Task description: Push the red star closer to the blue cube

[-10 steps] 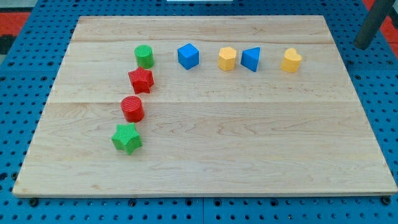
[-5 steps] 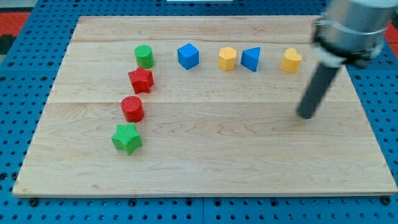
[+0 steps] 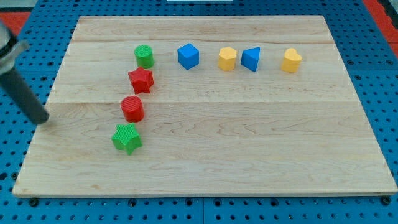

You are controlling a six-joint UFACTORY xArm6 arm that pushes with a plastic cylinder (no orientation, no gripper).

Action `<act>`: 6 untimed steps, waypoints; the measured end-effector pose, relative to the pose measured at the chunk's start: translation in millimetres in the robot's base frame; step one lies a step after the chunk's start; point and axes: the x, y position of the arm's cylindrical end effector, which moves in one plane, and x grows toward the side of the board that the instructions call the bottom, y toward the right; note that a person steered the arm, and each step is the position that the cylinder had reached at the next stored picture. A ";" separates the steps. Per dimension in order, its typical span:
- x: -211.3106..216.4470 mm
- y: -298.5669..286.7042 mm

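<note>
The red star (image 3: 141,80) lies on the wooden board (image 3: 249,137) at the upper left, just below the green cylinder (image 3: 144,56). The blue cube (image 3: 188,56) sits to the star's upper right, a short gap away. My tip (image 3: 42,119) rests at the board's left edge, well to the left of the red cylinder (image 3: 132,108) and lower left of the red star. The rod slants up to the view's left edge.
A green star (image 3: 127,138) lies below the red cylinder. Right of the blue cube, in a row, stand a yellow block (image 3: 227,58), a blue triangular block (image 3: 250,59) and another yellow block (image 3: 291,60).
My rod swept from the view's top right corner across the board to its left edge. No block has moved.
</note>
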 end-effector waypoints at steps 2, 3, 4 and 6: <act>-61.2 117.8; -60.8 169.1; -61.4 198.0; -91.1 197.1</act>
